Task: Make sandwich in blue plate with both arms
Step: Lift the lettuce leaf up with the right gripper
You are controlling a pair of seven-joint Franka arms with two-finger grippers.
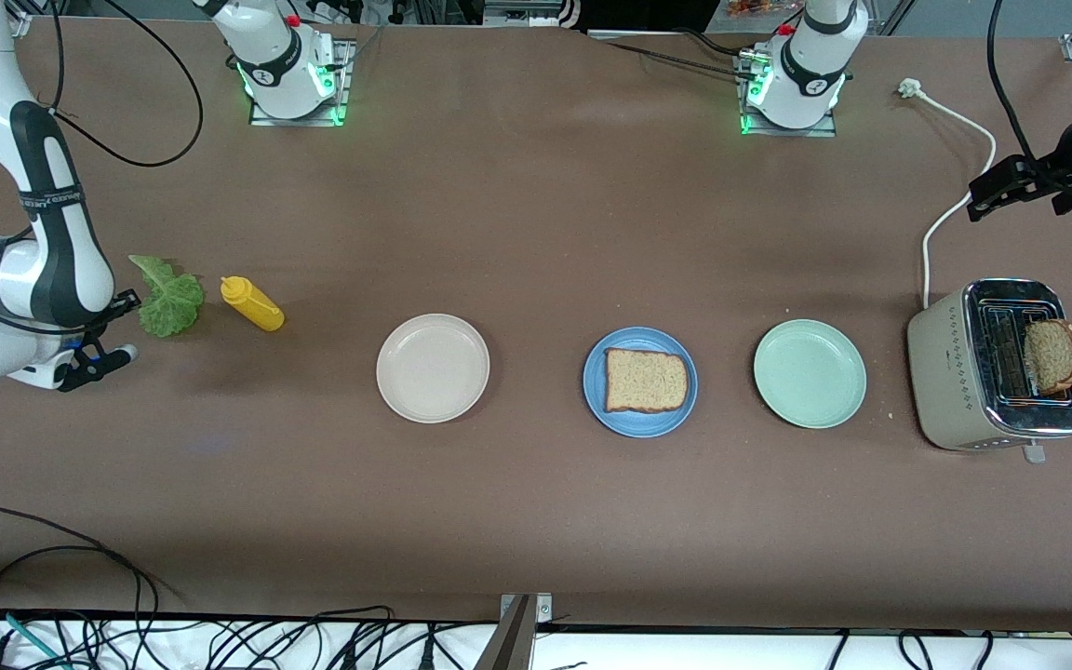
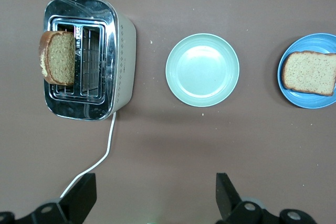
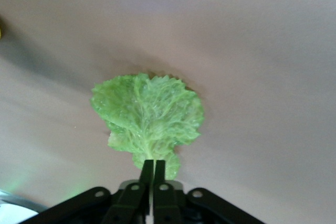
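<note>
Right wrist view: right gripper (image 3: pixel 151 167) shut but empty, above the table near the stem end of the lettuce (image 3: pixel 148 115), at the right arm's end of the table. Leaf is thin, ruffled, veined and pale green; I judge it very light and floppy, likely to droop or fold from a single pinch, and easy to tear if dragged. The stem edge looks like the firmest place to hold. Whether the leaf rests on the table or hangs just clear of it, I cannot tell.

Front view: a yellow bottle (image 1: pixel 252 303) lies just beside the lettuce. The blue plate (image 1: pixel 596 398) sits mid-table between a cream plate (image 1: pixel 433 368) and a mint plate (image 1: pixel 810 373). All three are round, smooth, shallow-rimmed and hard-looking. One bread slice (image 1: pixel 646 380) lies flat in the blue plate: square, brown, grainy crumb, darker crust. Probably soft and light, easily dented; hold by the crust edges.

Second slice (image 1: pixel 1053 355) stands upright in a slot of the toaster (image 1: pixel 959 381), its upper part exposed and graspable. The toaster is cream-sided with a shiny metal top, likely slick.

Left wrist view: left gripper (image 2: pixel 156 192) wide open and empty, waiting over bare table near the toaster.
</note>
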